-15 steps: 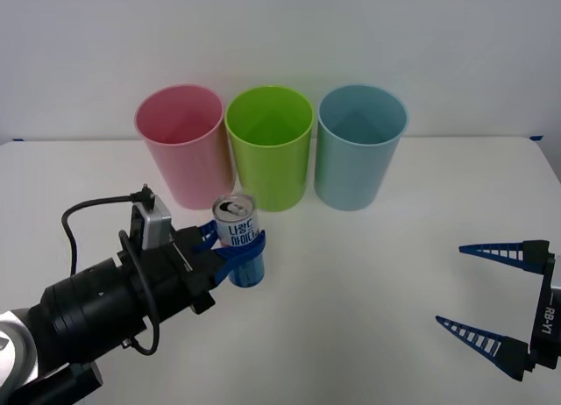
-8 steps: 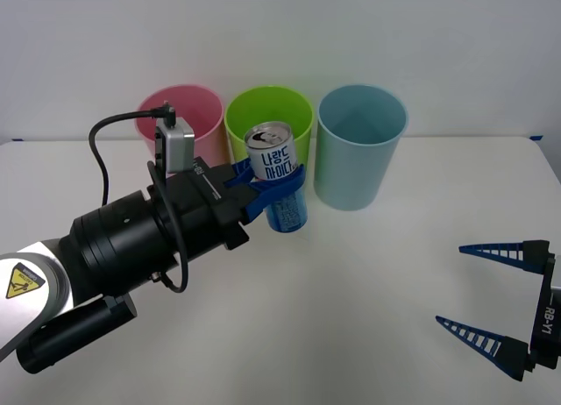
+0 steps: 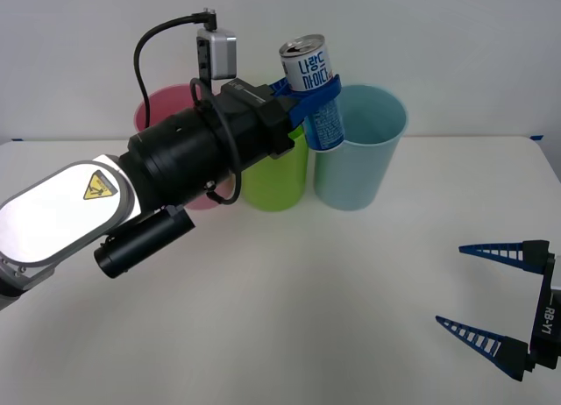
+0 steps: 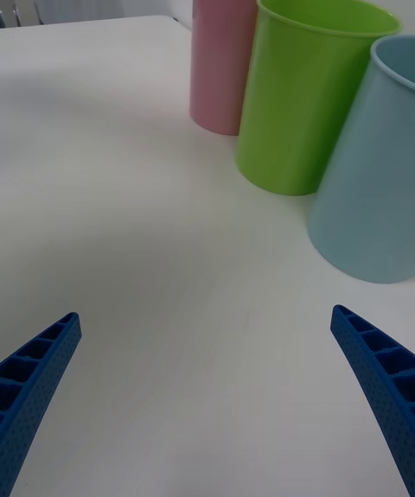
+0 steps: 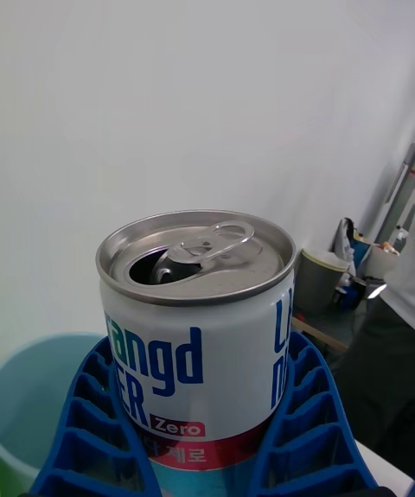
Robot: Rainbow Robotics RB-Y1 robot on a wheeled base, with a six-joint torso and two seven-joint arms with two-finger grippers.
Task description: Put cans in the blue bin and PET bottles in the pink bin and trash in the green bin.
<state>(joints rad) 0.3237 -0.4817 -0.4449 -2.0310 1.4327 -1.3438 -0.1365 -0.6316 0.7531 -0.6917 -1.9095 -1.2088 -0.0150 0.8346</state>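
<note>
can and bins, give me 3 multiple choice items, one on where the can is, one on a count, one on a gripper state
1. Where is the can?
A. lying on the table
B. held in the air at the blue bin's rim, on the green bin's side
C. inside the pink bin

2. How many bins stand on the table?
A. two
B. three
C. four

3. What state is the right gripper in?
A. open, holding nothing
B. shut on the can
C. shut on a bottle

Answers:
1 B: the left gripper clasps the can aloft beside the blue bin's rim.
2 B: pink, green and blue bins stand in a row.
3 A: its two blue fingers are spread apart low over the table.
</note>
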